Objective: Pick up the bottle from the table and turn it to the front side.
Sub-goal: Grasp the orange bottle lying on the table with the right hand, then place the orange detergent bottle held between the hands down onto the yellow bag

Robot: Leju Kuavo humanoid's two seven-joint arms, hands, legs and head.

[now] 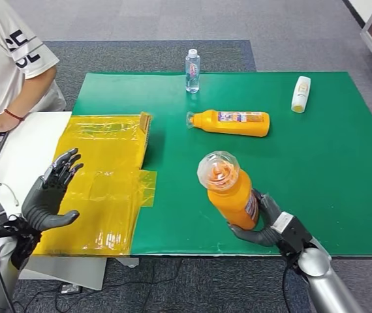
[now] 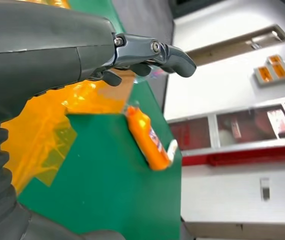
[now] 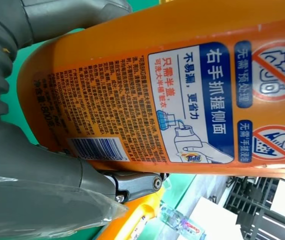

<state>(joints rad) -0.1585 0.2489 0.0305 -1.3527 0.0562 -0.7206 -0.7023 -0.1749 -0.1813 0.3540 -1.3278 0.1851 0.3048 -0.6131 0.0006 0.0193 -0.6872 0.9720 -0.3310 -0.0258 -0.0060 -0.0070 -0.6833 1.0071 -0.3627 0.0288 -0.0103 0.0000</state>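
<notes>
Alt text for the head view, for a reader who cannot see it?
The right hand holds an orange bottle above the green mat; the left hand hovers open over yellow plastic. Another orange bottle lies behind.

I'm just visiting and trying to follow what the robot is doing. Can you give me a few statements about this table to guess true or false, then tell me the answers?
1. The right hand holds an orange bottle lifted off the green mat. True.
2. The left hand grips the clear water bottle. False: its fingers are spread and hold nothing; that bottle stands at the mat's far edge.
3. A second orange bottle lies on its side on the mat. True.
4. The small white bottle rests on the yellow plastic sheet. False: it lies on the green mat, far from the sheet.
</notes>
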